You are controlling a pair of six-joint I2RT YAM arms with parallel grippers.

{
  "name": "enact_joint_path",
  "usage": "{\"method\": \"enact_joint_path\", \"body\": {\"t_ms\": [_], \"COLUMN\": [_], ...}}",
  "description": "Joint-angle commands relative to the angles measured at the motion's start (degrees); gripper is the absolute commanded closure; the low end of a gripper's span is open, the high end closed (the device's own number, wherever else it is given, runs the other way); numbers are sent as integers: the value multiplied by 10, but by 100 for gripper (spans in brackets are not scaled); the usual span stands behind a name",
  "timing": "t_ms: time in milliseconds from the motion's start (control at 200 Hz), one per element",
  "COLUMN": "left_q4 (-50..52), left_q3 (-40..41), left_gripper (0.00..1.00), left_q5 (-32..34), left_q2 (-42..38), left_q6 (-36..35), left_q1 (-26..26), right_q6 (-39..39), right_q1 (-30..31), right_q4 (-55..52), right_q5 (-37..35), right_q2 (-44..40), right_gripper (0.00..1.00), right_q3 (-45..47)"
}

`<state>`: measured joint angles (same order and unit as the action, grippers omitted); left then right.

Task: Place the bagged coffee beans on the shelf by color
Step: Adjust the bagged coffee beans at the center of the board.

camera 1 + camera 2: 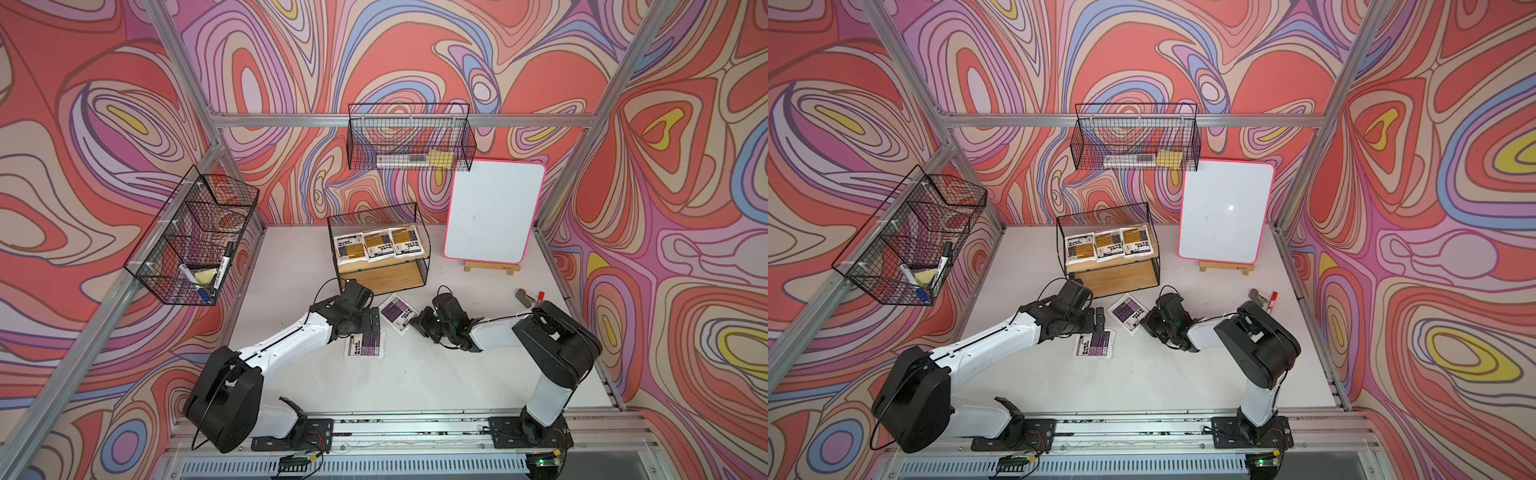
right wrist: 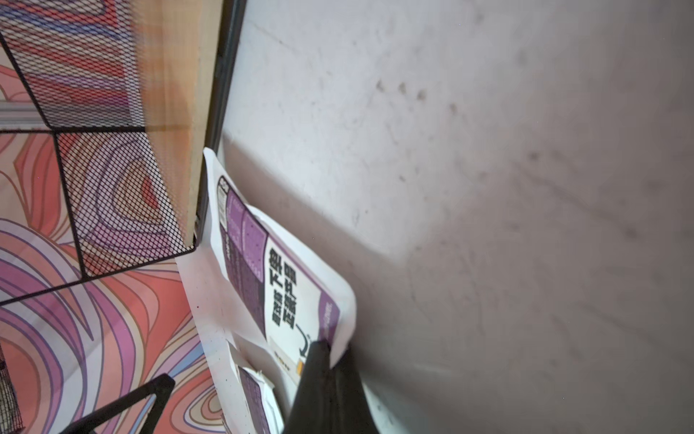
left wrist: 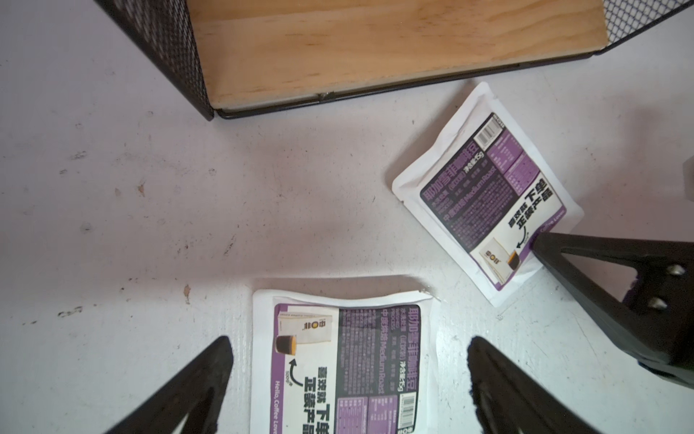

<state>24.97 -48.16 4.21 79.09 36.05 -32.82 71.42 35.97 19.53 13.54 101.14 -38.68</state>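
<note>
Purple ones first, front to back: the near purple pouch [image 3: 375,375] lies flat on the white table [image 1: 436,374] with the left gripper [image 3: 349,344] hanging right over it, jaws spread wide to either side and holding nothing. Just past that, the far purple pouch [image 2: 278,285] sits skewed, right in front of the shelf [image 1: 382,277], and the right gripper [image 2: 325,349] is clamped tight on one side, fingers pinched together on the white edge, so that one's properly grabbed. Up on the shelf's top board, three orange pouches [image 1: 378,246] lie side by side in a row, labels up. Further back and off to the right there's a whiteboard [image 1: 494,212] propped on a little wooden easel, and a wire basket [image 1: 411,141] hangs on the back rail above the shelf.
</note>
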Motion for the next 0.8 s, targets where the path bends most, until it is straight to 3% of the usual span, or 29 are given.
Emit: {"method": "enact_joint_path", "body": {"t_ms": [0, 195, 320, 401, 601, 791], "left_q4": [-3, -9, -11, -14, -19, -22], "left_q3": [-19, -25, -35, -44, -64, -80], "left_gripper": [1, 1, 1, 1, 1, 1], "left_q5": [-2, 5, 16, 25, 46, 65], "left_q2": [9, 21, 39, 54, 88, 121], "left_q6": [-16, -25, -32, -37, -50, -58], "left_q1": [-7, -22, -38, -52, -71, -81], "right_q6": [-89, -225, -266, -263, -211, -167], "right_q1": [-15, -43, -50, -52, -54, -54], "right_q4": [-136, -306, -357, -350, -281, -216], "right_q5": [46, 73, 81, 89, 105, 118], "right_q2": [-28, -60, -61, -59, -63, -67], "right_gripper": [100, 100, 100, 94, 65, 58], "right_q3": [-7, -52, -70, -66, -34, 0]}}
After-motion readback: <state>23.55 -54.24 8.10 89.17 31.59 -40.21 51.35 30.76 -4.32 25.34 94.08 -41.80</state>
